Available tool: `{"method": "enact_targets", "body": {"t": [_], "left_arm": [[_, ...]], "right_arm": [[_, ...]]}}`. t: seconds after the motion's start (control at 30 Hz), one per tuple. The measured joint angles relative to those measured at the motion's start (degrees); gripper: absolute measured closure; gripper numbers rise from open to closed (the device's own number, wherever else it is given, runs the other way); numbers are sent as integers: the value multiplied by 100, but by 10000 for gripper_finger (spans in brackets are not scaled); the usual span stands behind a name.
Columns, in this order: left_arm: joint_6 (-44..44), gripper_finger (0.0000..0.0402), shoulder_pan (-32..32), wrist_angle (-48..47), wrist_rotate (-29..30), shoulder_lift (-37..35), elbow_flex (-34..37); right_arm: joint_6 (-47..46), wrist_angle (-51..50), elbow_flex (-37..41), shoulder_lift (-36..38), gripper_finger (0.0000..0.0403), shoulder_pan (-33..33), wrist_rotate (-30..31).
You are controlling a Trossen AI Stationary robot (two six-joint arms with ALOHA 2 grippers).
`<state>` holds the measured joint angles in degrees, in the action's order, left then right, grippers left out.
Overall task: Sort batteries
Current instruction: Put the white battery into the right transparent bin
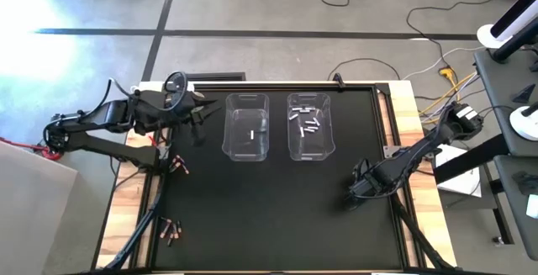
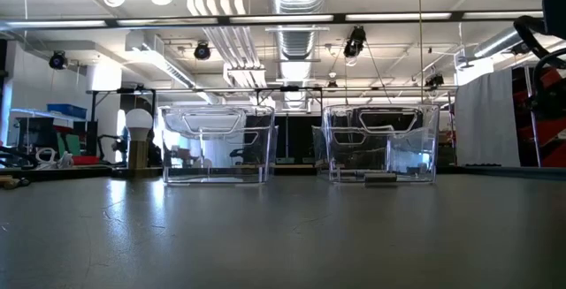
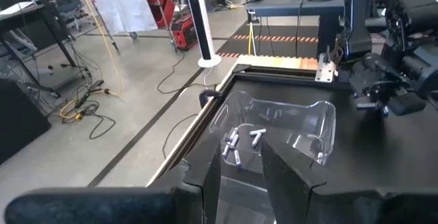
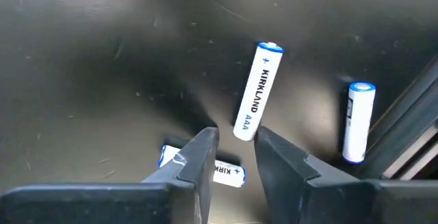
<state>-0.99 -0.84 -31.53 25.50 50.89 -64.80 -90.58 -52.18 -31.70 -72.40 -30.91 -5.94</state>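
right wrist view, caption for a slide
Right gripper hovers low over three white AAA batteries lying on the black table.

- White batteries [image 1: 306, 122] lie jumbled at odd angles in the clear bin right of centre, in the upper middle of the high view.
- One white battery [image 1: 251, 134] lies alone in the bin to its left.
- Copper-reddish batteries [image 1: 178, 166] lie on the black tabletop at left; more copper-reddish ones [image 1: 171, 230] lie at lower left.
- In my right wrist view, three white AAA cells lie flat: a Kirkland cell [image 4: 254, 92], another [image 4: 357, 121], a third [image 4: 226, 172].
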Motion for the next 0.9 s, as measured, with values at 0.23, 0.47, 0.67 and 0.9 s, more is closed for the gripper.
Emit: {"method": "enact_targets", "body": {"t": [0.23,0.47,0.67,0.9], "left_arm": [[199,315,0,-385,-10,0,-2],[456,315,2,-728,-101,-5,89],[905,315,2,-965,-402,-45,348],[1353,315,7,-1325,-855,-205,683]], "right_arm": [[773,83,7,22,340,8,-12],[1359,-114,-326,181,391,59,-8],[1480,-240,-750,361,394,261,-6],[1432,-559,-982,563,394,761,2]]}}
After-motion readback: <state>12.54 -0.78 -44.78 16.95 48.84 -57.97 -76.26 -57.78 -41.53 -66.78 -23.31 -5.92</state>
